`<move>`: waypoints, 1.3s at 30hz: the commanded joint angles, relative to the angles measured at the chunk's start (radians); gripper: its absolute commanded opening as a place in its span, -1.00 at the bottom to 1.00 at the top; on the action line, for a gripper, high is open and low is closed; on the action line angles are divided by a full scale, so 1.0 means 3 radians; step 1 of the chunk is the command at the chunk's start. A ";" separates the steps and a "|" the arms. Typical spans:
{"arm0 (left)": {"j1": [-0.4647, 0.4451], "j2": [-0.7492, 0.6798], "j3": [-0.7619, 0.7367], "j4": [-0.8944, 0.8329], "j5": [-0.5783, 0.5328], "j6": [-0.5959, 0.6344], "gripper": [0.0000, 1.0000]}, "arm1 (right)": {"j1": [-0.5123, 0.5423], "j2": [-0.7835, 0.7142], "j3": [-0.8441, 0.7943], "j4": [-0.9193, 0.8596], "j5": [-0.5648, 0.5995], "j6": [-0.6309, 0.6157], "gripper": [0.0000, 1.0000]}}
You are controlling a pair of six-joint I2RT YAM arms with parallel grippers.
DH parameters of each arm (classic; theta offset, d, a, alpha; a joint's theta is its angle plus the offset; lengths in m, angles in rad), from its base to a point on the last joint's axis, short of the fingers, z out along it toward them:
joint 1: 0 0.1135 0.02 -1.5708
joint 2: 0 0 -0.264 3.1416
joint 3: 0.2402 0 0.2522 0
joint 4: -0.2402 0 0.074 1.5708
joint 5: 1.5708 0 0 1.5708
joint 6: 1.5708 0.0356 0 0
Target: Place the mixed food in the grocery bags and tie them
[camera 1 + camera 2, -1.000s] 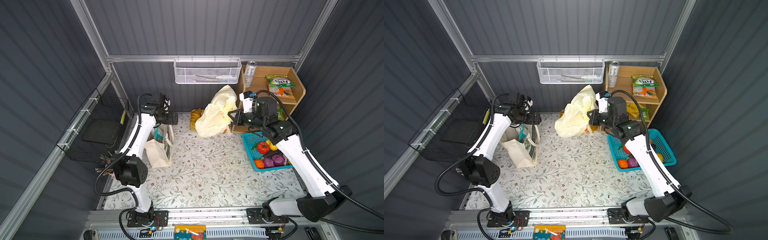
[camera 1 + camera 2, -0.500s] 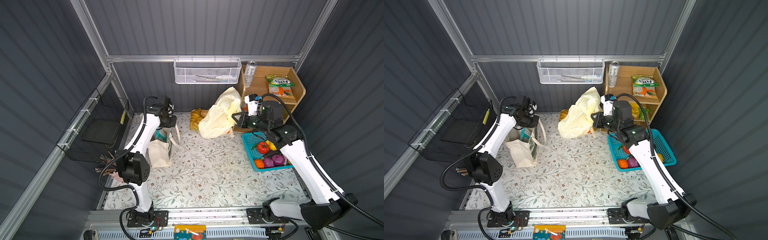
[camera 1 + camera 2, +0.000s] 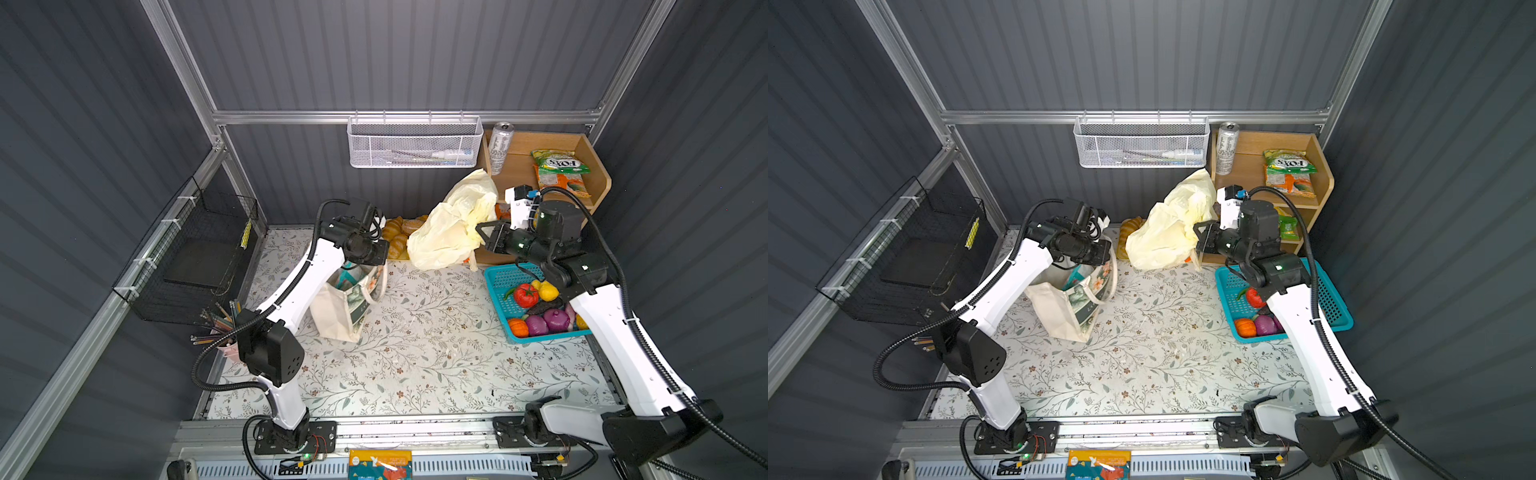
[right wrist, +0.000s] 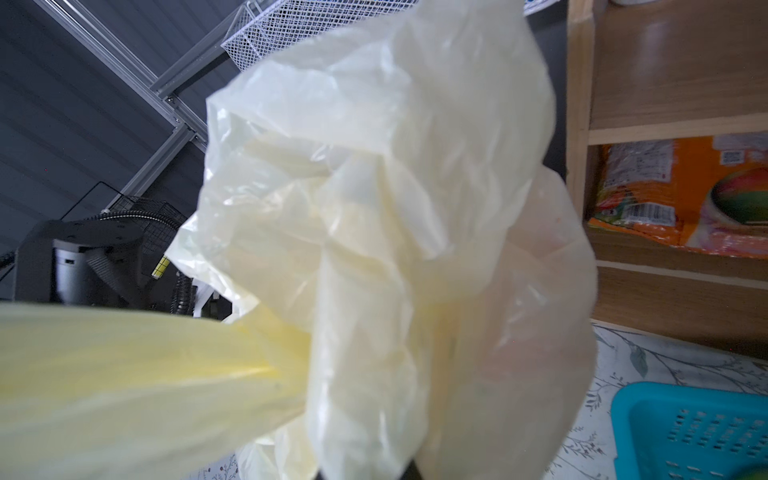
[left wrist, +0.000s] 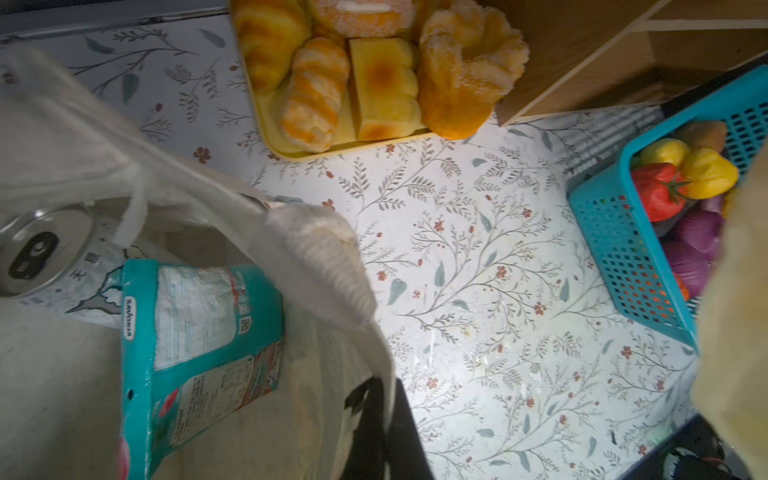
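Tote (image 3: pixel 345 307): slumped on the table (image 3: pixel 415 365) left of middle, with a can (image 5: pixel 37 249) and a teal packet (image 5: pixel 195 332) already inside.
Left gripper (image 5: pixel 384 411): pinched shut on the tote handle (image 5: pixel 324 266).
Risk one: the canvas is floppy, so a pull on one handle could tip it and roll the can out.
Basket (image 3: pixel 503 278): the toy veg (image 3: pixel 540 307) is loose in here, not bagged yet.
Right gripper (image 3: pixel 484 235): clamped on a bunch of the plastic bag (image 3: pixel 449 232), just in front of the shelf (image 3: pixel 519 166).
Risk two: the thin film might slip or tear, and the mouth looks scrunched, so it'd be hard to load.
Table: flat floral sheet, a bit scuffed.
Room: grey ribbed walls (image 3: pixel 374 54), with a wire rack (image 3: pixel 415 143) on the back rail.
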 commanded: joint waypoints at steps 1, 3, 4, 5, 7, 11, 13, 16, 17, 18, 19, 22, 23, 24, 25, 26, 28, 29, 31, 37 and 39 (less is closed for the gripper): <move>-0.0191 -0.0117 0.0095 0.0313 0.0195 -0.0247 -1.00 | -0.0062 -0.0088 -0.0029 0.0047 -0.0017 0.0030 -1.00; -0.0266 -0.0067 0.0166 0.0357 0.0207 -0.0289 -1.00 | -0.0107 -0.0115 -0.0034 0.0045 -0.0010 0.0042 -1.00; -0.0285 -0.0038 0.0182 0.0391 0.0243 -0.0315 -1.00 | -0.0137 -0.0131 -0.0039 0.0051 -0.0010 0.0057 -1.00; -0.0295 -0.0009 0.0186 0.0424 0.0278 -0.0336 -1.00 | -0.0159 -0.0147 -0.0044 0.0061 -0.0015 0.0070 -1.00; -0.0300 0.0029 0.0161 0.0491 0.0309 -0.0357 -0.78 | -0.0186 -0.0164 -0.0035 0.0072 -0.0028 0.0091 -1.00; -0.0300 -0.0008 0.0139 0.0593 0.0253 -0.0296 -0.11 | -0.0195 -0.0170 0.0042 0.0043 -0.0035 0.0095 -1.00; -0.0300 -0.0102 0.0140 0.0666 0.0192 -0.0250 0.17 | -0.0197 -0.0170 0.0096 0.0017 -0.0021 0.0090 -1.00; -0.0297 -0.0259 0.0206 0.0720 0.0096 -0.0200 1.00 | -0.0197 -0.0149 0.0202 -0.0007 -0.0032 0.0082 -1.00; -0.0298 -0.0299 0.0224 0.0723 0.0078 -0.0181 1.00 | -0.0197 -0.0128 0.0241 -0.0003 -0.0063 0.0092 -1.00; -0.0296 -0.0351 0.0245 0.0726 0.0015 -0.0160 1.00 | -0.0197 -0.0099 0.0297 -0.0002 -0.0111 0.0106 -1.00; -0.0296 -0.0412 0.0247 0.0740 -0.0065 -0.0119 1.00 | -0.0193 -0.0057 0.0363 -0.0013 -0.0261 0.0114 -1.00; -0.0286 -0.0630 0.0165 0.0819 -0.0412 -0.0020 1.00 | -0.0138 0.0108 0.0606 -0.0092 -0.0416 0.0101 -1.00; -0.0266 -0.0699 0.0127 0.0841 -0.0535 0.0011 1.00 | -0.0091 0.0167 0.0695 -0.0134 -0.0428 0.0067 -1.00; -0.0221 -0.0770 0.0076 0.0868 -0.0655 0.0034 1.00 | -0.0018 0.0234 0.0809 -0.0201 -0.0420 0.0025 -1.00; -0.0127 -0.0841 0.0015 0.0894 -0.0704 0.0042 1.00 | 0.0069 0.0308 0.0939 -0.0277 -0.0409 -0.0019 -1.00; -0.0021 -0.0888 -0.0034 0.0900 -0.0700 0.0020 1.00 | 0.0134 0.0386 0.1049 -0.0342 -0.0406 -0.0052 -1.00; 0.0289 -0.0972 -0.0153 0.0943 -0.0563 -0.0055 1.00 | 0.0302 0.0554 0.1282 -0.0469 -0.0382 -0.0116 -1.00; 0.0409 -0.1003 -0.0216 0.0972 -0.0522 -0.0077 1.00 | 0.0375 0.0638 0.1380 -0.0531 -0.0357 -0.0159 -1.00; 0.0590 -0.1056 -0.0309 0.1009 -0.0508 -0.0067 1.00 | 0.0538 0.0835 0.1634 -0.0717 -0.0303 -0.0259 -1.00; 0.0803 -0.1034 -0.0356 0.0971 -0.0426 -0.0021 1.00 | 0.0864 0.1290 0.2013 -0.1071 -0.0043 -0.0508 -1.00; 0.0808 -0.1019 -0.0364 0.0935 -0.0413 0.0014 1.00 | 0.0963 0.1425 0.2143 -0.1204 0.0095 -0.0654 -1.00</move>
